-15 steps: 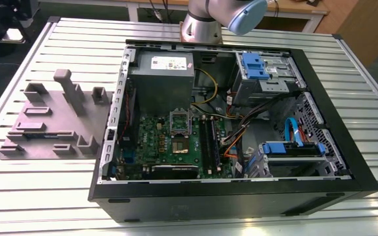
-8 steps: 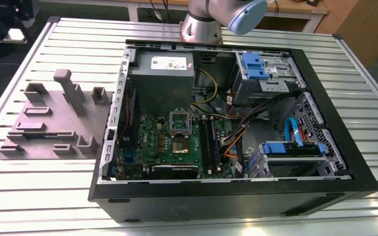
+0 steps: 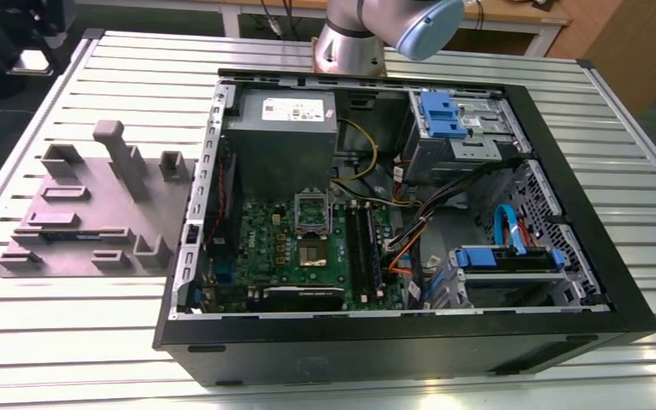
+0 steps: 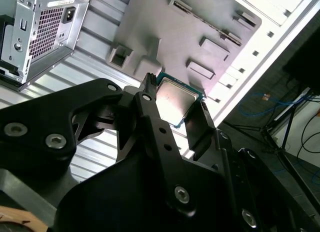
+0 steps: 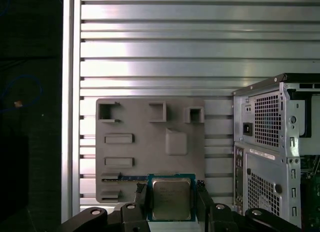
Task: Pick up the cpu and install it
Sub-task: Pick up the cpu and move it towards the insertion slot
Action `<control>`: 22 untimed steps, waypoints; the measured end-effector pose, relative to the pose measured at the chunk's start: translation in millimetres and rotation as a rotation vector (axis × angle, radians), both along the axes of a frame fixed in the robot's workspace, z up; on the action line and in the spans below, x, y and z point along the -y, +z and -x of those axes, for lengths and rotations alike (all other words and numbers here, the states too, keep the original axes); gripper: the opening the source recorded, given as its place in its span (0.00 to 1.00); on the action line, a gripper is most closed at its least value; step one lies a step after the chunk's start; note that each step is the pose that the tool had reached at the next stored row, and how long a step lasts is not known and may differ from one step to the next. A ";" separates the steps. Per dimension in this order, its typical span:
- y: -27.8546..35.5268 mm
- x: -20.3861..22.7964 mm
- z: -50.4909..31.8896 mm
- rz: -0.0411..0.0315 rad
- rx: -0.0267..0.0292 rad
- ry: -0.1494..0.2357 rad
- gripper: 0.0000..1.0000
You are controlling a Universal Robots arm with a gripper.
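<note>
Sitting pinched between the two black fingers of the end effector, the cpu is showing its silver top in both wrist views. It is held well above the grey fixture tray, which is lying on the slatted worktop just beside the open computer case.

A lab: slatted aluminium bench, opened computer case, robot arm.

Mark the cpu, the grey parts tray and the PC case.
cpu [image 5: 171, 198], first wrist view, middle of its metal top.
grey parts tray [image 5: 145, 152], first wrist view, bare flat face.
PC case [image 3: 396, 342], exterior view, black outer wall.
</note>
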State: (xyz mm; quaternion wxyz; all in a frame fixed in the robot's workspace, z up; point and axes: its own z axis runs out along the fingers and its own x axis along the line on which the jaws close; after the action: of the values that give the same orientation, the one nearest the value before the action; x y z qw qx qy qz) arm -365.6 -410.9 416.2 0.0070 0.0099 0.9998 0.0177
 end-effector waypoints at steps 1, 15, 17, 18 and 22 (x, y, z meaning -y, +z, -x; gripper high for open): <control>0.0 0.0 -0.5 0.0000 0.0000 0.000 0.47; 0.0 0.1 -6.1 0.0001 -0.0001 0.000 0.47; 0.0 0.0 -8.2 0.0000 0.0000 0.000 0.47; 0.0 0.0 -9.7 0.0001 -0.0001 0.000 0.47; 0.0 0.0 -17.0 0.0000 -0.0001 0.000 0.47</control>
State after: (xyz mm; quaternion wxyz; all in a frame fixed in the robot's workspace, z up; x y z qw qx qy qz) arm -348.6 -410.9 416.2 0.0069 0.0099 0.9998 0.0177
